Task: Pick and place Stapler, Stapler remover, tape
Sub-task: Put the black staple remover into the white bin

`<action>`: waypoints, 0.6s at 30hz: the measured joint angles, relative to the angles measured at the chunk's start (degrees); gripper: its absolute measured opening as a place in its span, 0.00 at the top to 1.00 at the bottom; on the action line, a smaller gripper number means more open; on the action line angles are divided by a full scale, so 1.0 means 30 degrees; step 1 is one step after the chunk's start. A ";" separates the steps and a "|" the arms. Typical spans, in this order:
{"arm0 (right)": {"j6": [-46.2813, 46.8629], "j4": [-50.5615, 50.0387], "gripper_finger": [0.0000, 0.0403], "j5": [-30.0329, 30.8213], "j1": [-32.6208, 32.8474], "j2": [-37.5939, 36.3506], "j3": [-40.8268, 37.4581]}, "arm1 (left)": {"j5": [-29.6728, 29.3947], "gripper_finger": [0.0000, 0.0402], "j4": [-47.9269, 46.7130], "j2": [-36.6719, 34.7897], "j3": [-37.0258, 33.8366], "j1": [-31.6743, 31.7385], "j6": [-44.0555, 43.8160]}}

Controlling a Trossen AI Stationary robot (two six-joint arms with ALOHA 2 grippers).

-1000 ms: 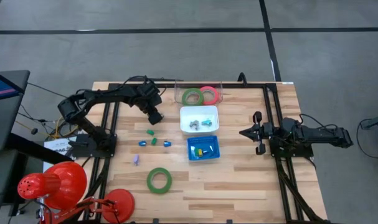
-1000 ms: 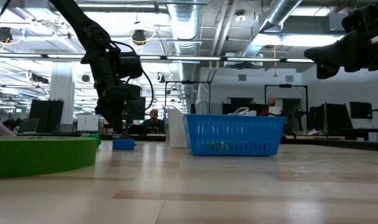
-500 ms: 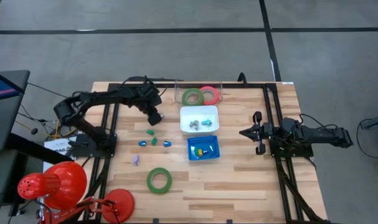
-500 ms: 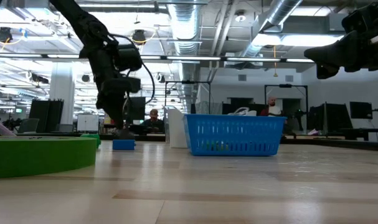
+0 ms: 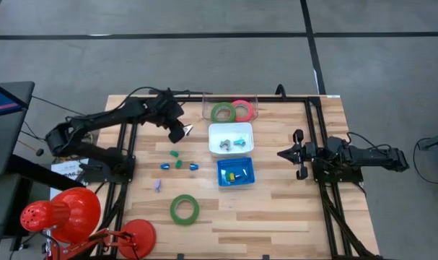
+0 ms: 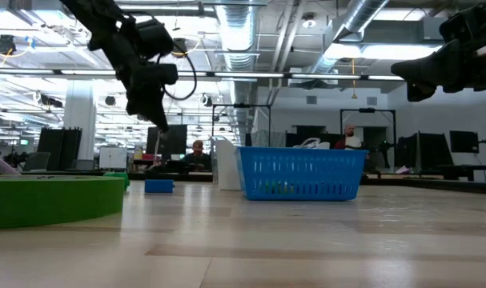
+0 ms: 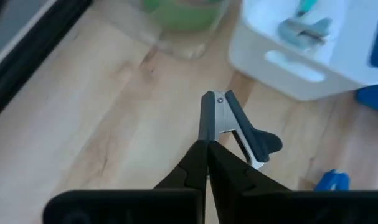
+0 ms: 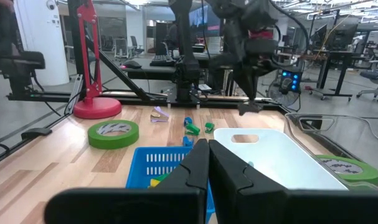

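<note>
High view: the left gripper (image 5: 181, 131) was clenched on a staple remover (image 7: 238, 127), lifted off the worktop (image 5: 276, 209) just beside the white bin (image 5: 231, 138); the right gripper (image 5: 294, 153) waited clenched near the right edge, holding nothing

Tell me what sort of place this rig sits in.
Probably an open robotics lab or workshop: exposed ceiling ducts, rows of desks with monitors, and a wooden table fitted with robot arms.
</note>
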 joint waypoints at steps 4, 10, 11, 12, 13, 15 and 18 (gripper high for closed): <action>0.0002 0.0005 1.00 0.0000 0.0001 -0.0002 -0.0001 | 0.0665 0.99 0.0746 -0.0697 0.0000 -0.0744 -0.0326; 0.0000 0.0006 1.00 0.0000 -0.0005 0.0000 0.0000 | 0.1975 0.99 0.3271 -0.0546 0.0000 -0.1682 -0.0949; 0.0004 0.0007 1.00 0.0000 0.0001 -0.0003 -0.0003 | 0.2053 0.99 0.3626 -0.0433 0.0000 -0.1802 -0.1031; 0.0004 0.0007 1.00 0.0000 0.0001 -0.0004 -0.0006 | 0.2070 0.99 0.4033 -0.0303 0.0000 -0.1930 -0.1202; 0.0000 0.0007 1.00 0.0000 0.0001 0.0000 -0.0006 | 0.2070 0.99 0.4602 -0.0174 0.0000 -0.2052 -0.1315; 0.0003 0.0004 1.00 0.0000 -0.0002 0.0000 -0.0003 | 0.2326 0.99 0.5598 0.0104 0.0000 -0.2274 -0.1347; 0.0005 0.0007 1.00 0.0000 -0.0004 -0.0002 0.0001 | 0.2587 0.99 0.7043 0.0744 0.0000 -0.2567 -0.1506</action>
